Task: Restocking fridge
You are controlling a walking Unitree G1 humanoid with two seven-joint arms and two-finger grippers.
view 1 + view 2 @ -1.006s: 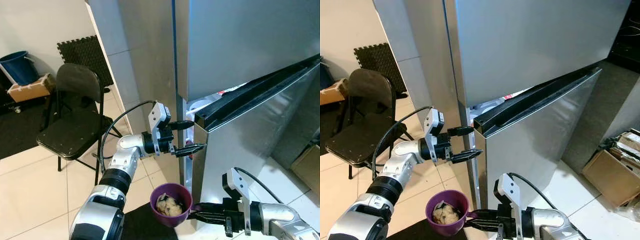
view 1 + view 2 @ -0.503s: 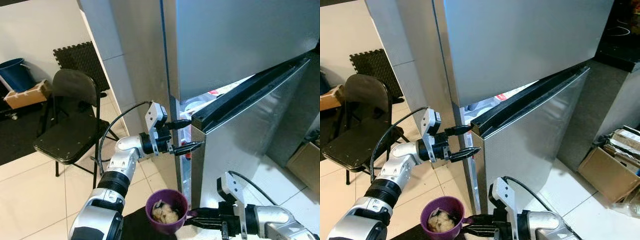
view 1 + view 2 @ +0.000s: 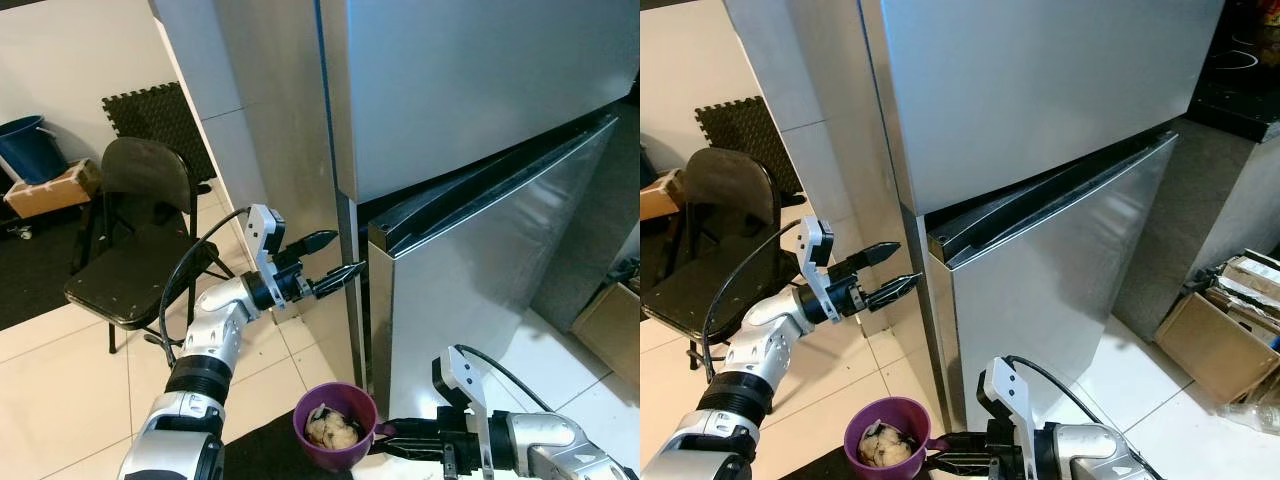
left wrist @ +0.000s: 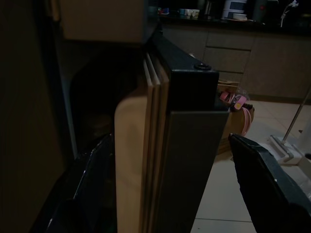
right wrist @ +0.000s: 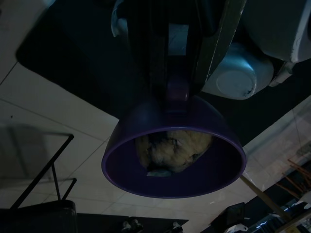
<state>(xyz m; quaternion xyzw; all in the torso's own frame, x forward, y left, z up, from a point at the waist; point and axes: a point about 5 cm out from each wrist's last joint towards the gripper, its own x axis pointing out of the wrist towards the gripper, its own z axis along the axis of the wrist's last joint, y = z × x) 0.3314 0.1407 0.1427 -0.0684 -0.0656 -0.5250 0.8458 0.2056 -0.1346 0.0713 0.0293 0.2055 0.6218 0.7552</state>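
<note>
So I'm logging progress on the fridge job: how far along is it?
Done: nothing stocked yet. In hand: the right gripper holds the purple cup of food by its handle. The left gripper is open beside the lower fridge door, which is barely ajar. Left: open that door wide and put the cup inside.

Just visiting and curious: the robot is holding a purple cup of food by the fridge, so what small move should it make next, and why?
Probably reach the left hand back to the edge of the lower fridge door and pull it wider. That door stands barely ajar, the open left hand hangs just off its edge, and the right hand is busy gripping the purple cup by its handle.
</note>
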